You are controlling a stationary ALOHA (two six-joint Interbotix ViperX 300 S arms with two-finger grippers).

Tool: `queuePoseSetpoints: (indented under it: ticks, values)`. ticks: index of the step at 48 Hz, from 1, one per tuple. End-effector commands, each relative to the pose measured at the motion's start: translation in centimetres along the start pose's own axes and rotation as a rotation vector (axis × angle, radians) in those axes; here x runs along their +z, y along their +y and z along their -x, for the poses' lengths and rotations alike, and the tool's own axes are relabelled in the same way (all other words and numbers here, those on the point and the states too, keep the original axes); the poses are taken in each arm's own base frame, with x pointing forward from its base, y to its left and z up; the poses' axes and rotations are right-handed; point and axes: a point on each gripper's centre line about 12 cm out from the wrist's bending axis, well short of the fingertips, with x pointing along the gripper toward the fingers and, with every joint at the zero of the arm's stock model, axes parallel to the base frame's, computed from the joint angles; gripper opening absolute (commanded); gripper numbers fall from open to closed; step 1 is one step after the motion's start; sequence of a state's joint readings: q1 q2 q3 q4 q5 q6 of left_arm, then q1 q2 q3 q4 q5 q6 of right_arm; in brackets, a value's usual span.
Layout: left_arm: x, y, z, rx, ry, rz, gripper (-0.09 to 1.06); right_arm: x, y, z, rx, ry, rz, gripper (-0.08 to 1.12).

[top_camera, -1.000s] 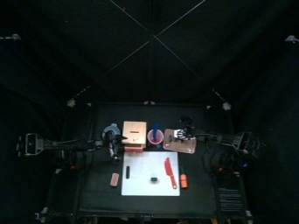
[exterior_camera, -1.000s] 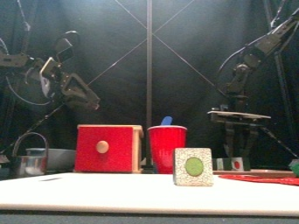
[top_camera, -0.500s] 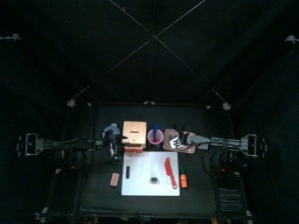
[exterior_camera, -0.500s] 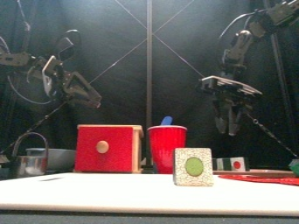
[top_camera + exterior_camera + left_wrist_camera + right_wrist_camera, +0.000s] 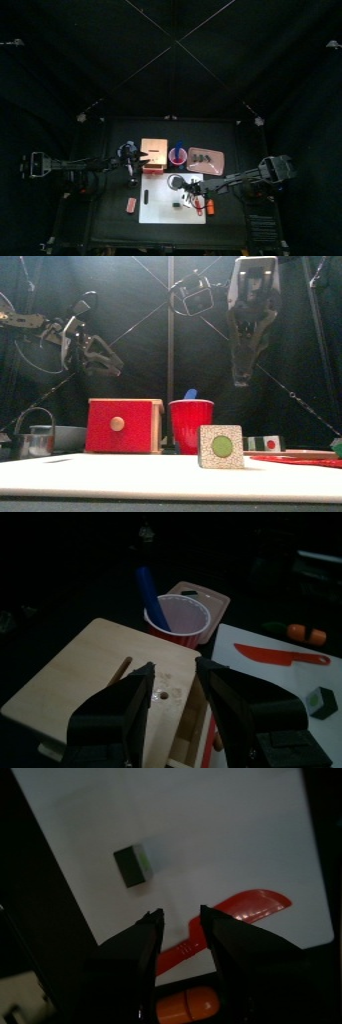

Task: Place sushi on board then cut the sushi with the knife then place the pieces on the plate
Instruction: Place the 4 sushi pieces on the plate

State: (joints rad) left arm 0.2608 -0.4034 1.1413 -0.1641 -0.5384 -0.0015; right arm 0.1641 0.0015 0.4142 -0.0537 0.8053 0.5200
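Your right jaws stand spread with nothing between them, pointing down over the flat white cutting board point(image 5: 160, 212) and hanging high above it in the front view. Just past their tips a small dark-green toy sushi block point(image 5: 131, 866) stands on the board, turning a pale speckled face with a green centre to the front. The flat red toy knife point(image 5: 234, 913) lies on the board close beside the jaws. The jaws touch neither.

Lay a clock over the board from above, with 12 toward the back curtain. The sushi block sits near the middle, a little toward 5 o'clock. The red knife lies toward 3 o'clock. A small orange toy point(image 5: 210, 207) rests on the tabletop just off the board's edge at 4 o'clock. The right arm point(image 5: 247, 178) reaches in from 3 o'clock.

Your left jaws are parted a little and hold nothing. They hover over the top of the pale wooden box with a red drawer front point(image 5: 87, 677), which stands at 11 o'clock from the board. Beside the box at 12 o'clock stands the round red cup point(image 5: 178, 155) with a blue toy knife point(image 5: 150, 592) upright in it. The flat pink tray point(image 5: 210, 158) lies at 1 o'clock. A small salmon-coloured toy point(image 5: 131, 204) lies just off the board at 9 o'clock. The small metal pail with a wire handle point(image 5: 38, 439) stands left of the box in the front view.
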Motion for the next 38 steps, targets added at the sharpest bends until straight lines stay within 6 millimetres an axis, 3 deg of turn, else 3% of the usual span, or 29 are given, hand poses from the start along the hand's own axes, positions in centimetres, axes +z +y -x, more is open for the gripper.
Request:
queuePoseSetpoints:
  ticks: [1, 18, 38]
  values:
    - [0.7, 0.1, -0.8, 0.027, -0.016, 0.055, 0.78, 0.6, 1.4, -0.3, 0.044, 0.035, 0.079, 0.74]
    - [-0.4, -0.6, -1.9, 0.032, 0.034, 0.098, 0.78, 2.3, 2.9, -2.2, 0.071, 0.042, 0.256, 0.74]
    - [0.0, -0.7, -2.0, 0.028, 0.019, 0.094, 0.78, 3.3, 4.9, -4.1, 0.081, 0.05, 0.288, 0.74]
